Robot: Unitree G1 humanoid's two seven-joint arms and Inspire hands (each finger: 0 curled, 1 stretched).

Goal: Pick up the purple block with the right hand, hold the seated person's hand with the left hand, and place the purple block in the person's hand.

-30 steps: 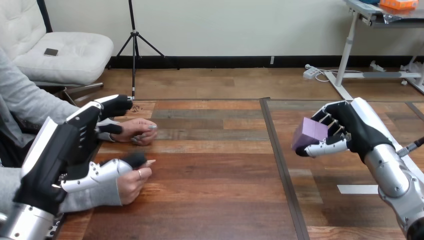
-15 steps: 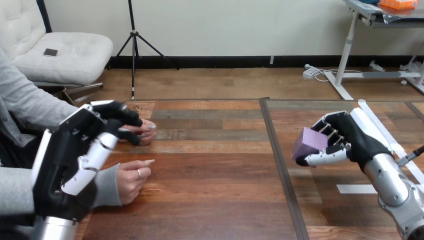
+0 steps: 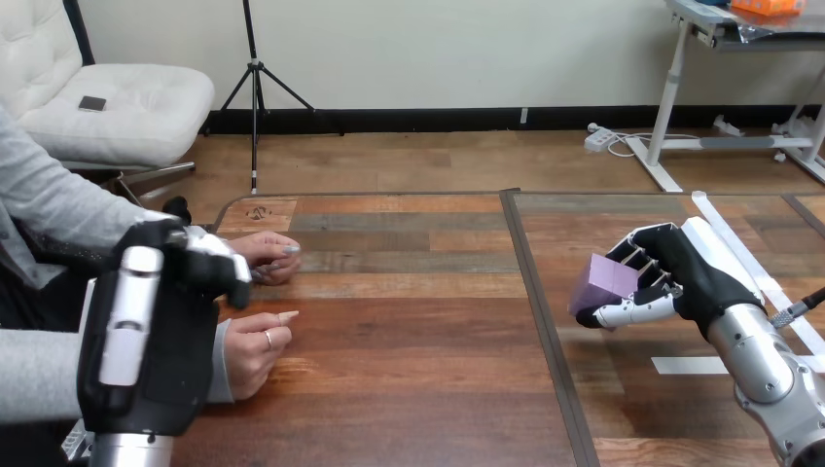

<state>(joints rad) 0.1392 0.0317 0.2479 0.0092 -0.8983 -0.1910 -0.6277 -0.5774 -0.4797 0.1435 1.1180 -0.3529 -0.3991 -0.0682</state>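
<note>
The robot's right hand [image 3: 686,272] is at the right side of the frame, held up a little above the wooden table [image 3: 409,341]. Its fingers and thumb are wrapped around the purple block [image 3: 601,281]. The block sticks out toward the middle of the frame.

The robot's left hand [image 3: 146,341] is at the lower left, standing tall with its palm facing us. This hand is mostly closed.

The person sits at the left side, with both hands resting on the table. The person's upper hand [image 3: 270,258] lies near the table's far left corner. The top of the robot's left hand is just beside it, but I cannot tell if they touch. The person's lower hand [image 3: 258,345] is loosely curled, and it peeks out to the right from behind the robot's left hand. The purple block is well apart from both of the person's hands.
</note>
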